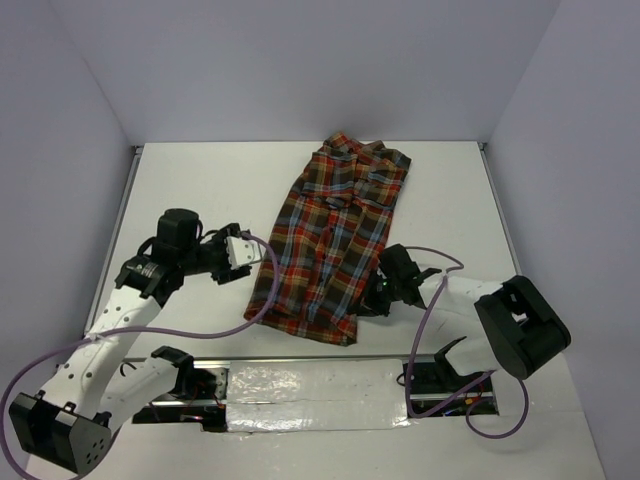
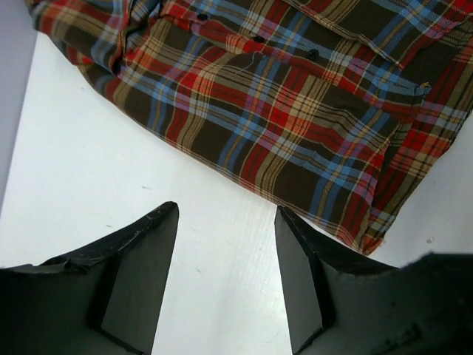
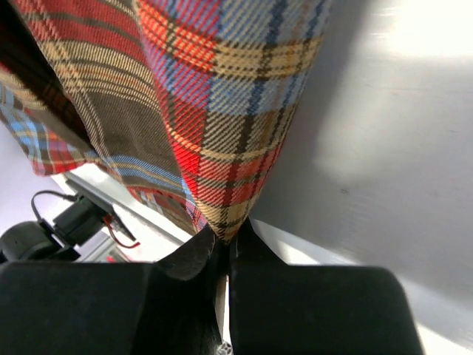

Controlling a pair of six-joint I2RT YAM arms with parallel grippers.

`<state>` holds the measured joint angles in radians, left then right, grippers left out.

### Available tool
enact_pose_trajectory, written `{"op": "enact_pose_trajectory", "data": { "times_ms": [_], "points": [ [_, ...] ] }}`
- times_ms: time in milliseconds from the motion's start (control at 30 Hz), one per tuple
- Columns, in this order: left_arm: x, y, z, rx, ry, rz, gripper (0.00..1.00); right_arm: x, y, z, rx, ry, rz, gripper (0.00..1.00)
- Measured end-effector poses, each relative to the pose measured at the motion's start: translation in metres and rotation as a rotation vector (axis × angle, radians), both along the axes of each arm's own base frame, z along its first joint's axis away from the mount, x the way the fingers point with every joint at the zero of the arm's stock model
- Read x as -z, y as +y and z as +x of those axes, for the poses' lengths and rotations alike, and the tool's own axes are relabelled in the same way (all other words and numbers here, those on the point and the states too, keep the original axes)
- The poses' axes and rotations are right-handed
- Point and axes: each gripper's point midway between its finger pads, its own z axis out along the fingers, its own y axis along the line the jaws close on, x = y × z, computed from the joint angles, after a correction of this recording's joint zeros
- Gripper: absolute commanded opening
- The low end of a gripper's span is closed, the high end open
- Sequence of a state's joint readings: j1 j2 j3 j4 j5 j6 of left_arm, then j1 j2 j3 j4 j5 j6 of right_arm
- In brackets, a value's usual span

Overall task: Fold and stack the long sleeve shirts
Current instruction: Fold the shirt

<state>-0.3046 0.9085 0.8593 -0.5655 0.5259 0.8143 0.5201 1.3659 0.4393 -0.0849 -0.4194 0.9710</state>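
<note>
One long sleeve shirt [image 1: 335,235], plaid in red-orange, dark brown and light blue, lies lengthwise on the white table [image 1: 200,190], collar at the far end, sides folded in. My right gripper [image 1: 372,296] is at its near right edge and is shut on the plaid cloth [image 3: 222,170], which rises in a pinched fold from between the fingers. My left gripper [image 1: 247,255] hovers just left of the shirt's left edge, open. In the left wrist view its two black fingers [image 2: 148,244] frame bare table, with the plaid shirt [image 2: 295,111] beyond them.
White walls close in the table on three sides. A silver taped strip [image 1: 320,385] with the arm bases and purple cables [image 1: 430,300] runs along the near edge. Bare table lies left and right of the shirt.
</note>
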Motion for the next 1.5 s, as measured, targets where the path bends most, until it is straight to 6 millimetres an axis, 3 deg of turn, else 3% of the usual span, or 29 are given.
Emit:
{"op": "enact_pose_trajectory", "data": {
  "times_ms": [233,400,667,867,967,1100,1200,1267,1300,1333,1400,1500],
  "points": [
    [0.0,-0.009,-0.004,0.069,-0.016,-0.025,0.68,0.003,-0.008,-0.002,-0.002,0.014,-0.046,0.0],
    [0.01,-0.021,0.0,0.137,0.009,-0.029,0.69,0.004,-0.016,-0.005,0.021,0.033,-0.055,0.0],
    [0.012,-0.07,0.013,0.268,0.038,-0.078,0.68,0.005,-0.044,-0.008,0.086,0.063,-0.108,0.0],
    [0.009,-0.111,-0.009,0.423,-0.003,-0.088,0.68,0.004,-0.064,-0.01,0.147,0.059,-0.129,0.04],
    [0.015,-0.122,-0.017,0.485,-0.021,-0.063,0.66,0.005,-0.068,-0.011,0.157,0.056,-0.142,0.05],
    [0.032,-0.116,-0.018,0.534,-0.088,0.029,0.64,0.005,-0.069,-0.012,0.161,0.058,-0.146,0.06],
    [0.068,-0.094,-0.024,0.589,-0.126,0.174,0.66,0.005,-0.07,-0.011,0.16,0.06,-0.149,0.09],
    [0.096,-0.076,-0.032,0.64,-0.144,0.268,0.67,0.005,-0.07,-0.012,0.155,0.061,-0.153,0.19],
    [0.11,-0.068,-0.038,0.668,-0.145,0.307,0.7,0.004,-0.07,-0.012,0.151,0.06,-0.157,0.32],
    [0.121,-0.062,-0.044,0.7,-0.149,0.335,0.73,0.004,-0.07,-0.011,0.152,0.061,-0.157,0.36],
    [0.138,-0.055,-0.053,0.767,-0.161,0.373,0.78,0.001,-0.07,-0.009,0.144,0.048,-0.155,0.41],
    [0.147,-0.059,-0.058,0.846,-0.208,0.393,0.81,-0.001,-0.07,-0.008,0.133,0.046,-0.16,0.46]
  ]
}}
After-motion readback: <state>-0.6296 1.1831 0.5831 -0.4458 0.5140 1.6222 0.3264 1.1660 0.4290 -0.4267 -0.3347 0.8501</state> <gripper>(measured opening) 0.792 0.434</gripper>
